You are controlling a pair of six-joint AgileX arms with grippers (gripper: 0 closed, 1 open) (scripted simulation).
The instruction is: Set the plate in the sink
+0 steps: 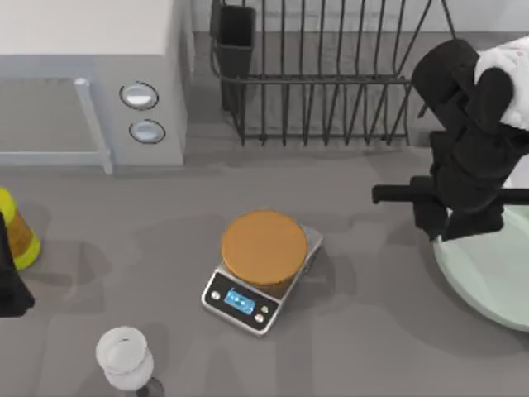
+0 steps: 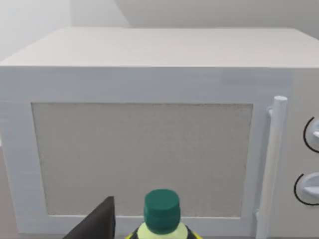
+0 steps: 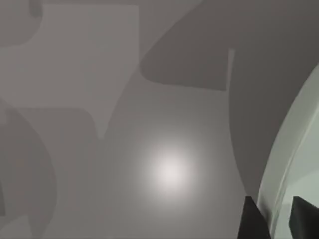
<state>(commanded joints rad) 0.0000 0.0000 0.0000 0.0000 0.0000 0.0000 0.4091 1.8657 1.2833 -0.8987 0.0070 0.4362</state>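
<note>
- The grey bench [image 1: 372, 273] runs across the scene; its bare surface also fills most of the right wrist view.
- A white microwave [image 1: 91, 83] stands at the far left, door handle and two round knobs facing the near side.
- A black wire rack [image 1: 322, 74] stands at the far side, right of the microwave.
- The mint plate [image 1: 488, 277] is at the right edge, partly cut off by the top view.
- The right tool [image 1: 450, 227] sits at the plate's far-left rim. In the right wrist view its two dark fingers [image 3: 251, 221] stand on either side of the plate's raised rim [image 3: 284, 169], straddling it; whether they press on it I cannot tell.
- A scale [image 1: 260, 273] with an orange-brown disc on top sits mid-bench, well left of the plate.
- A white cup [image 1: 124, 357] stands at the near left.
- A yellow bottle [image 1: 16, 227] with a green cap stands at the left edge, just beside the left tool [image 1: 10, 285], which is parked there; I cannot tell its finger state.
</note>
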